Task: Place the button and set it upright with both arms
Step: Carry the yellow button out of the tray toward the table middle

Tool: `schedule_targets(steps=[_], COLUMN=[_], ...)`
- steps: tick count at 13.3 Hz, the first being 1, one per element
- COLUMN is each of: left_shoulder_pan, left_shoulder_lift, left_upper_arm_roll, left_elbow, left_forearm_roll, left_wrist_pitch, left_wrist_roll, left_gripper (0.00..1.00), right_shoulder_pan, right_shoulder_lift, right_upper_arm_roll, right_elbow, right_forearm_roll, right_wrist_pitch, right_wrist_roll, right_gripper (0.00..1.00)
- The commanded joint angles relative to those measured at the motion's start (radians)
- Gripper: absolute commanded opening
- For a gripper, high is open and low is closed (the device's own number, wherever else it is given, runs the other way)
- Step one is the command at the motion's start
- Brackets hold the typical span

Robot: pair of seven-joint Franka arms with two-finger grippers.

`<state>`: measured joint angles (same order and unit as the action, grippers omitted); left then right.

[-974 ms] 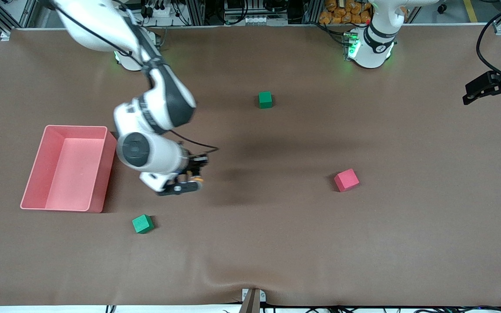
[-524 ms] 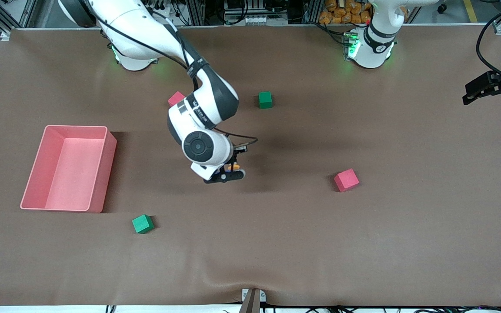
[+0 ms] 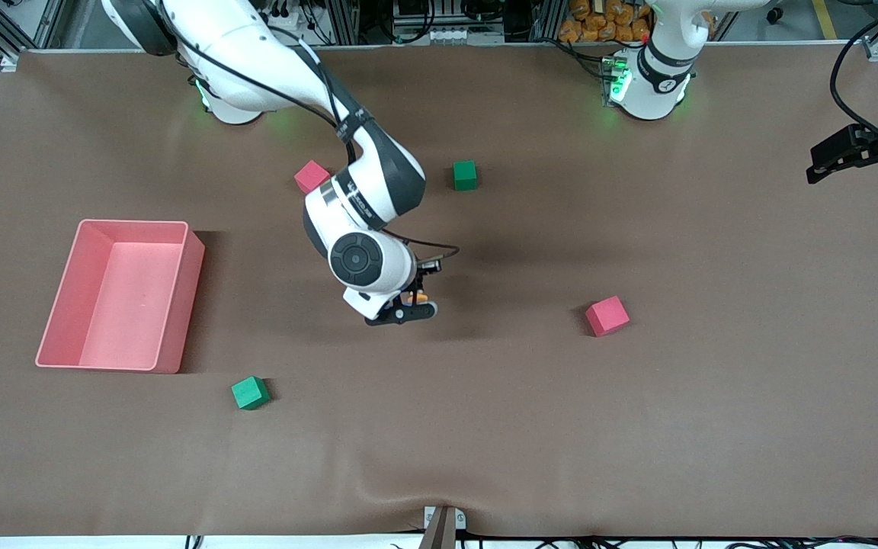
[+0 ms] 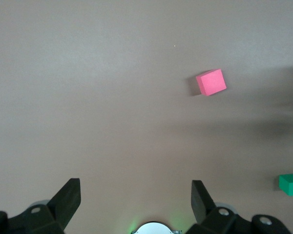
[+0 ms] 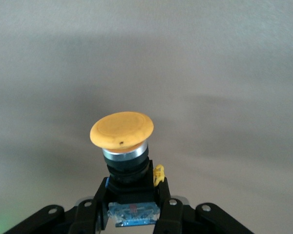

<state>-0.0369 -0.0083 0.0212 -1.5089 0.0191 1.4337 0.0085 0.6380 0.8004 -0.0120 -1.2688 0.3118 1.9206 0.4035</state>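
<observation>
From the front, the right gripper carries the button above the table, and the left gripper waits at the table's edge. In the left wrist view its fingers are wide apart and hold nothing. In the right wrist view the fingers are closed on the button's black body

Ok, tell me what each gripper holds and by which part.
The right gripper holds the button by its black body, the orange cap sticking out past the fingertips. The left gripper is open and holds nothing.

Right end effector clamped, left spread.
</observation>
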Motion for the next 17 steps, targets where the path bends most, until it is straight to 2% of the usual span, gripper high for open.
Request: schedule_targets(steps=[1, 3, 9, 10, 11, 12, 14, 17], left_shoulder_pan=[-0.001, -0.003, -0.001, -0.001, -0.001, -0.003, -0.006, -0.011], left_shoulder_lift=[0.008, 0.008, 0.008, 0.008, 0.008, 0.010, 0.010, 0.021], left_upper_arm_roll=[-0.004, -0.006, -0.007, -0.007, -0.007, -0.007, -0.007, -0.017], left_elbow=[0.004, 0.004, 0.003, 0.003, 0.003, 0.003, 0.003, 0.004], left_forearm_roll=[0.005, 0.004, 0.004, 0.004, 0.004, 0.002, -0.001, -0.004], left_wrist_pitch=[-0.004, -0.004, -0.004, -0.004, -0.006, -0.004, -0.006, -0.004], left_wrist_roll=[0.001, -0.001, -0.001, -0.001, -0.001, -0.001, -0.002, -0.013], left_gripper=[1.00, 1.00, 1.00, 1.00, 1.00, 1.00, 1.00, 1.00], right_shoulder_pan=[0.029, 0.054, 0.088, 0.089, 0.089, 0.092, 0.097, 0.092], right_shoulder_lift=[0.114, 0.180, 0.200, 0.200, 0.200, 0.200, 0.198, 0.171], right_upper_arm_roll=[-0.002, -0.002, -0.003, -0.003, -0.003, -0.003, -0.003, -0.003], right_elbow=[0.074, 0.130, 0.128, 0.128, 0.125, 0.123, 0.120, 0.118], right_forearm_roll=[0.021, 0.020, 0.013, 0.013, 0.010, 0.006, -0.031, -0.031], right_wrist_pitch=[0.066, 0.066, 0.067, 0.067, 0.064, 0.063, 0.064, 0.054], right_wrist_roll=[0.060, 0.118, 0.179, 0.186, 0.184, 0.181, 0.181, 0.181], right_gripper=[0.00, 0.00, 0.00, 0.06, 0.36, 0.99, 1.00, 1.00])
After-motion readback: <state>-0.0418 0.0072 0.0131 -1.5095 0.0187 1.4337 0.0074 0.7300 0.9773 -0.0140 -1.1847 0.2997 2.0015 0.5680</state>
